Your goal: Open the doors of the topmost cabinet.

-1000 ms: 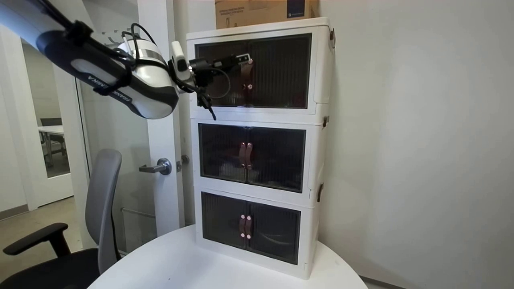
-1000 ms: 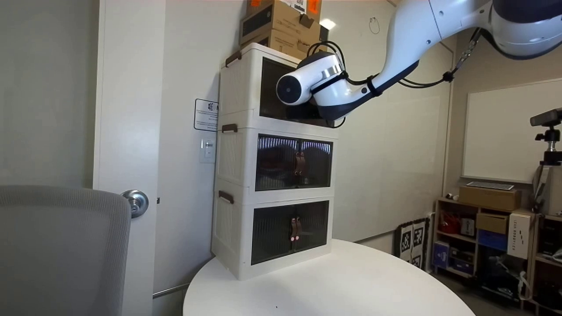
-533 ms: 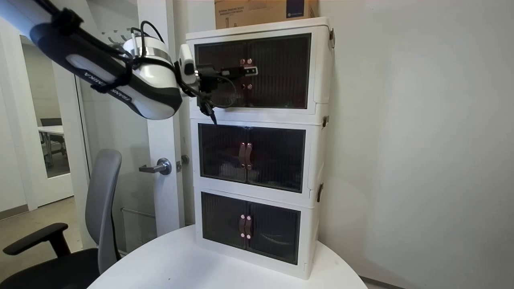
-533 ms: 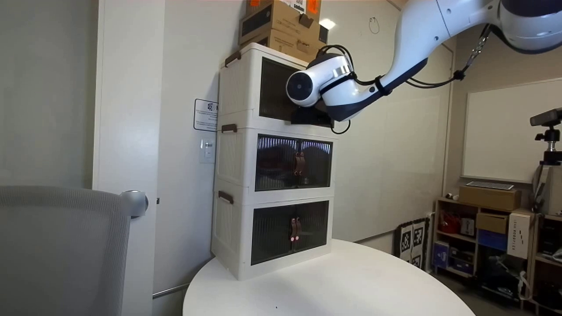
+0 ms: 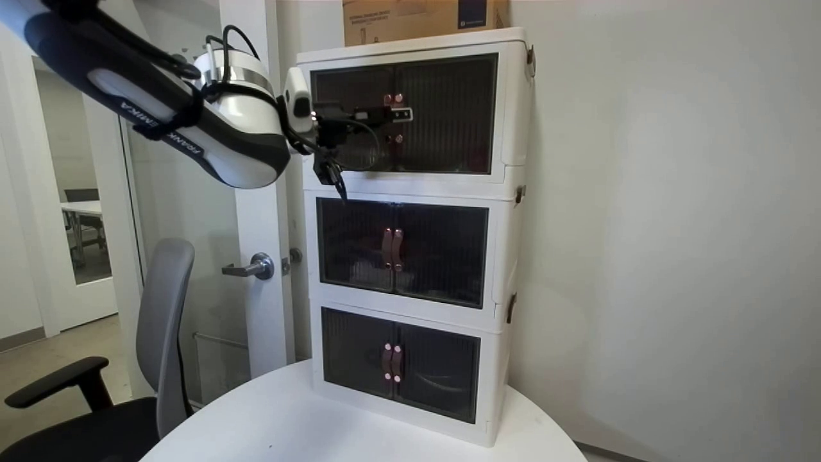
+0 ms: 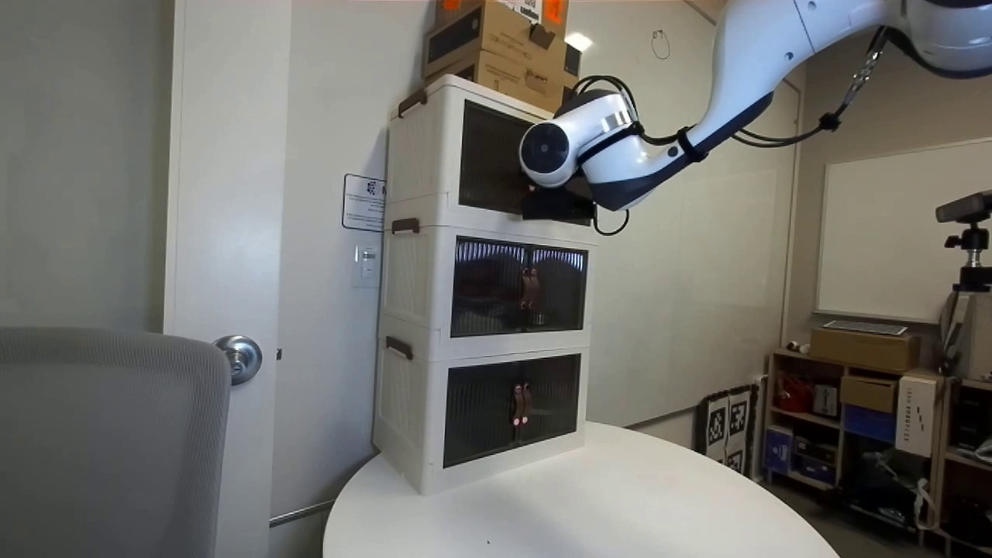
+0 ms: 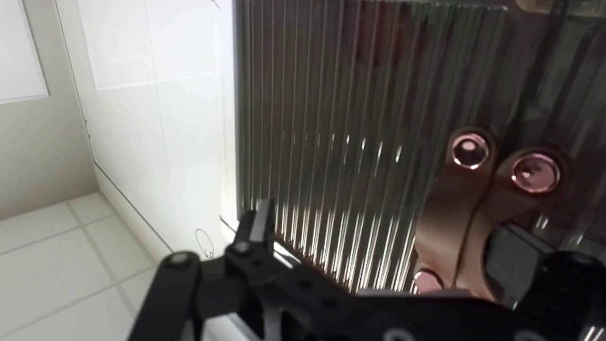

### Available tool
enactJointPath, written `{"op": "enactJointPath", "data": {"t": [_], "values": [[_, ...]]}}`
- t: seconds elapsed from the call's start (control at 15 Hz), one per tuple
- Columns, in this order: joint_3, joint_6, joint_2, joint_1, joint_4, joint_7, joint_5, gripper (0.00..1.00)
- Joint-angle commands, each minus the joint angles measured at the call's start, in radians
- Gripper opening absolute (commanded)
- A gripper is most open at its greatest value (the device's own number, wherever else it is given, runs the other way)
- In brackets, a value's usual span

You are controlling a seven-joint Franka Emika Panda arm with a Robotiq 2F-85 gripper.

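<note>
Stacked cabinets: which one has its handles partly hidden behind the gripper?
The topmost cabinet, directly below the cardboard boxes. The gripper covers part of its handles in an exterior view; the middle cabinet and bottom cabinet show theirs in full there.

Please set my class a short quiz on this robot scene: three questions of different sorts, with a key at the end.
1. How many cabinets are stacked on the table?
2. Pick one: the doors of the top cabinet are (a) wide open, (b) shut, (c) taken off.
3. True or false: the gripper is open, in front of the top cabinet.

Key:
1. Three
2. (b)
3. True
</note>
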Motion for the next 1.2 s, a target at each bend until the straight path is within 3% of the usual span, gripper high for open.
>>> {"op": "enactJointPath", "data": {"t": [0.0,0.4,0.67,1.13], "values": [[-0.014,-0.031,-0.087,-0.012,-0.160,-0.015,-0.003,1.00],[-0.010,-0.103,-0.141,-0.015,-0.250,-0.016,-0.040,1.00],[0.007,-0.085,-0.212,-0.008,-0.346,-0.028,-0.040,1.00],[0.031,0.204,-0.492,-0.015,-0.630,-0.079,0.035,1.00]]}}
